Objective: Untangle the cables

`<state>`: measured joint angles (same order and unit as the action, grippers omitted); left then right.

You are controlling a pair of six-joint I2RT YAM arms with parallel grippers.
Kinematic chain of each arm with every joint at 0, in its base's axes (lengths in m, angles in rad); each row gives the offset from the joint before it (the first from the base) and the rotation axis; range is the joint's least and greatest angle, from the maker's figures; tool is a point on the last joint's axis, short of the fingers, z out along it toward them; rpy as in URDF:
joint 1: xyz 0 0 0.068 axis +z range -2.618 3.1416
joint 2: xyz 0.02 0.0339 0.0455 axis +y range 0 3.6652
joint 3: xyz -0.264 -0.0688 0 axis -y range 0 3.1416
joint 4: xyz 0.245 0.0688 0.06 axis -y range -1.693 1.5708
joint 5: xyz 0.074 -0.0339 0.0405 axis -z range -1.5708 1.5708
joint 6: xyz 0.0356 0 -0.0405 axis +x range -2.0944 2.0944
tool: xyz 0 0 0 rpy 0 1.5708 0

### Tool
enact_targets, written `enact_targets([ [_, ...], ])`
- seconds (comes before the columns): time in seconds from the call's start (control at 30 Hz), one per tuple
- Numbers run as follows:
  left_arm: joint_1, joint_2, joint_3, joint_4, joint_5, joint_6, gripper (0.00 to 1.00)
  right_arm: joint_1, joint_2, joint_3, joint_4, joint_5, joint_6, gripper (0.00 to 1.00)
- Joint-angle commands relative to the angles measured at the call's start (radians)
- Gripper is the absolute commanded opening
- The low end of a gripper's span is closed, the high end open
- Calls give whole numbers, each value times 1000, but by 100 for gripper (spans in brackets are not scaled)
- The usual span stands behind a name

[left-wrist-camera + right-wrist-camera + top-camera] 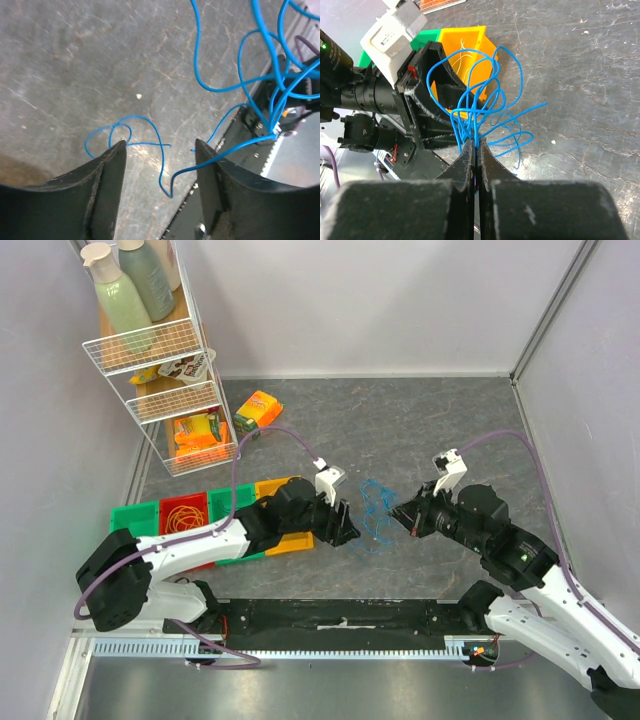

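Observation:
A tangled bunch of thin blue cables [374,506] hangs between my two grippers at the table's middle. My right gripper [476,142] is shut on several blue strands [476,102] and holds them off the table. In the top view it [402,513] is just right of the bunch. My left gripper [160,145] is open, low over the table, with a loose blue loop [150,142] lying between its fingers. The held bunch [265,75] shows at its upper right. In the top view the left gripper [349,530] is just left of the bunch. No other cable colours show in the bunch.
Green [135,515], red [168,506] and yellow [292,543] bins sit under the left arm; the red one holds thin orange loops [183,520]. A white wire rack [160,370] stands at the back left, with a snack packet [258,410] beside it. A black rail [340,620] runs along the near edge.

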<state>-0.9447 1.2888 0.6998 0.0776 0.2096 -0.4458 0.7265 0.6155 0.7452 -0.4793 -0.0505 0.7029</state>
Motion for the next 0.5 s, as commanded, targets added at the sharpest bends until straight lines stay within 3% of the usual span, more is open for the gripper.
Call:
enact_targets([
  [0.0,-2,-6,56,33,-90,94,51,-1,-20,34,33,-45,0,0],
  [0.07,-2,-34,52,25,-82,98,26,-1,-33,31,15,7,-8,5],
  [0.13,-2,-69,49,8,-61,90,2,-1,-25,39,-60,134,-14,20],
  [0.23,0,-132,32,4,16,55,2,-1,29,57,-227,369,13,36],
  [0.3,-2,-163,23,27,94,7,2,-1,79,36,-243,419,18,46],
  [0.33,0,-174,24,33,137,-19,2,-1,114,23,-231,394,6,55],
  [0.47,-2,-197,96,-47,183,-93,2,-1,259,25,-174,227,-58,68],
])
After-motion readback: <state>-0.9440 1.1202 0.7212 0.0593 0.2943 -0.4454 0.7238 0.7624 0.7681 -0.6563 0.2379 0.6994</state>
